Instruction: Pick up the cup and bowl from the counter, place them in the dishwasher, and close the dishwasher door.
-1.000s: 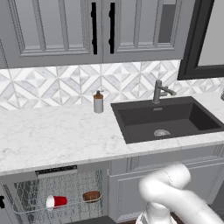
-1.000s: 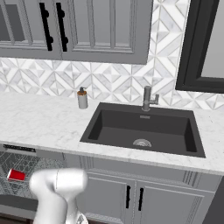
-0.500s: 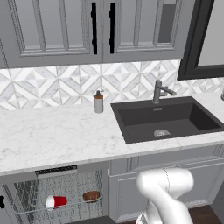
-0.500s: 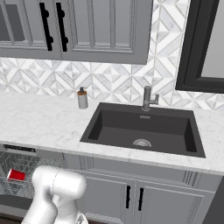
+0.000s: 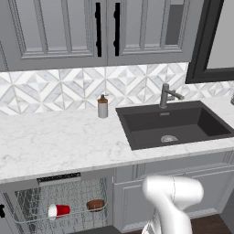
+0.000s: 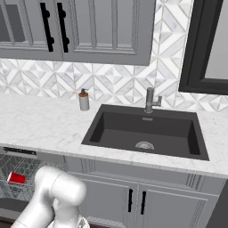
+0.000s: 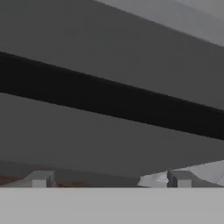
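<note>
Beneath marble counter point(image 5: 59, 141), red cup point(image 5: 59, 211) lies sideways beside brown bowl point(image 5: 95, 204).

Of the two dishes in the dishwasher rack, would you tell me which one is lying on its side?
The red cup lies on its side, white rim toward the left; the brown bowl beside it sits upright.

Matt marble-look counter point(image 5: 59, 141), wire-metal rack point(image 5: 32, 203), glossy plastic cup point(image 5: 59, 211).
</note>
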Available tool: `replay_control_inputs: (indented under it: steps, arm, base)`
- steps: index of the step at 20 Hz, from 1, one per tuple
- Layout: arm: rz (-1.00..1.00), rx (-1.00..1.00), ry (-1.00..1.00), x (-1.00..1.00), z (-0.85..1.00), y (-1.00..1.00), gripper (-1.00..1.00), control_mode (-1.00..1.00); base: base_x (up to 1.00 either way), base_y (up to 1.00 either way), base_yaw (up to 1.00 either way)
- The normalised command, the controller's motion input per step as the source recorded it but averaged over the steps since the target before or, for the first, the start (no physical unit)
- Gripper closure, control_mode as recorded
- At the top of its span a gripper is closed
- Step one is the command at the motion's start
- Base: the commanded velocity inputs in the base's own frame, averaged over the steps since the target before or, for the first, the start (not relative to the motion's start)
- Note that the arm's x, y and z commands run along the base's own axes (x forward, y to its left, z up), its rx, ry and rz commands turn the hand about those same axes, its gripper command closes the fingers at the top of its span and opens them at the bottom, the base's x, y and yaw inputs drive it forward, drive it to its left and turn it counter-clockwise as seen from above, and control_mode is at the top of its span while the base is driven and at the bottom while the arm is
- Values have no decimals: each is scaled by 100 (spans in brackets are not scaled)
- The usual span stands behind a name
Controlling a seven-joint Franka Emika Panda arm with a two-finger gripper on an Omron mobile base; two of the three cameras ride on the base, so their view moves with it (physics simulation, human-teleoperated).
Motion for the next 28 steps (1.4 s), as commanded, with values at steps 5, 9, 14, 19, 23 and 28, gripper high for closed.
replay_control_inputs:
  steps: [5, 9, 14, 19, 23, 28]
  arm:
    - [5, -17, -24, 83, -95, 27, -100, -100]
    - [5, -19, -12, 99, -100, 63, -100, -100]
    - [5, -9, -22, 100, -70, 26, -100, -100]
    - [8, -7, -56, 93, -1, 3, -100, -100]
    - [4, -5, -62, 100, 0, 0, -100, -100]
    - [2, -1, -46, 100, 0, 0, -100, -100]
  base:
    - [0, 0, 0]
    - [0, 0, 0]
    - [0, 0, 0]
    - [0, 0, 0]
    - [0, 0, 0]
    - [0, 0, 0]
